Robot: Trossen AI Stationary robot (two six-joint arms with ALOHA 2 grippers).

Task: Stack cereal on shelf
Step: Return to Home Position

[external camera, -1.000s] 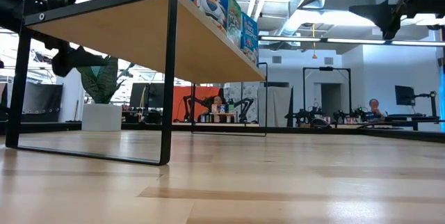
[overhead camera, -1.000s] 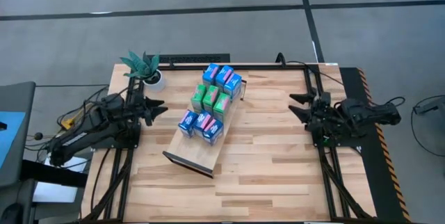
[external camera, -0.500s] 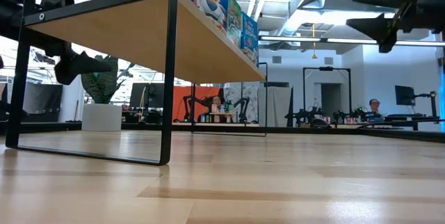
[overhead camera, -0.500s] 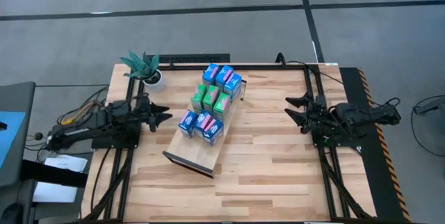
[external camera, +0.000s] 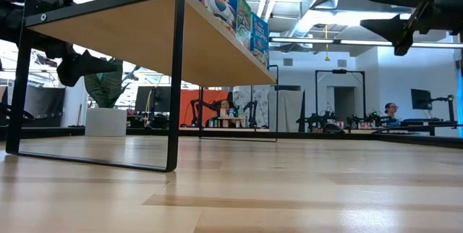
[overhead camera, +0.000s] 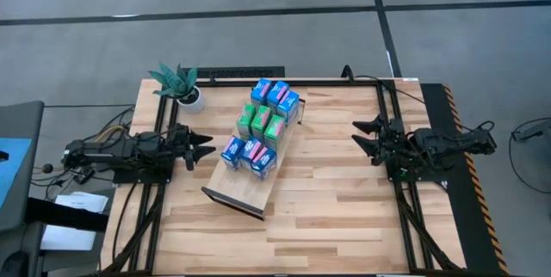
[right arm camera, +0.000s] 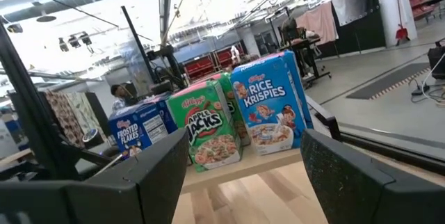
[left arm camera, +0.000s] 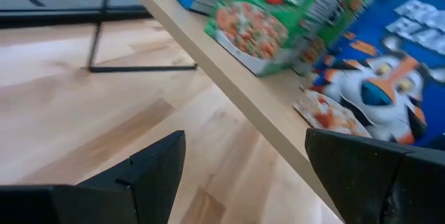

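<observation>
The shelf (overhead camera: 244, 187) is a light-wood board on dark end frames, standing slantwise mid-table. Several small blue and green cereal cartons (overhead camera: 263, 126) stand upright in rows on its far two thirds; its near end is bare. My left gripper (overhead camera: 203, 145) hovers open just left of the shelf, pointing at it. In its wrist view the open fingers (left arm camera: 243, 165) face the board's edge (left arm camera: 233, 78) and the cartons (left arm camera: 278, 8). My right gripper (overhead camera: 365, 136) hangs open well to the right, facing the cartons (right arm camera: 208, 130).
A small potted plant (overhead camera: 184, 89) stands at the far left corner of the table, behind my left arm. Bare slatted tabletop (overhead camera: 336, 191) lies between the shelf and my right arm and along the near edge. Black frame rails run down both sides.
My left gripper has moved toward the near edge and slightly toward the shelf, with the arm stretching out lower and flatter along the left side. My right gripper has shifted a little toward the shelf. The shelf and cartons have stayed put.
</observation>
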